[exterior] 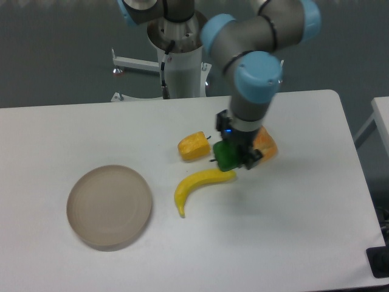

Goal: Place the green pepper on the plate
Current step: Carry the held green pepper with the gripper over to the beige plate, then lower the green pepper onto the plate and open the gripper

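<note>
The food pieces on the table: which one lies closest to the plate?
The banana. Its lower tip points toward the plate, closer than the yellow chunk, the orange piece or the green pepper, which is held in the gripper.

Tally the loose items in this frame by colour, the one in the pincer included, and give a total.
Green: 1, the green pepper, held in the pincer
Yellow: 2, the banana and the yellow pepper chunk
Orange: 1, the orange piece behind the arm
Beige: 1, the plate
Total: 5
</note>
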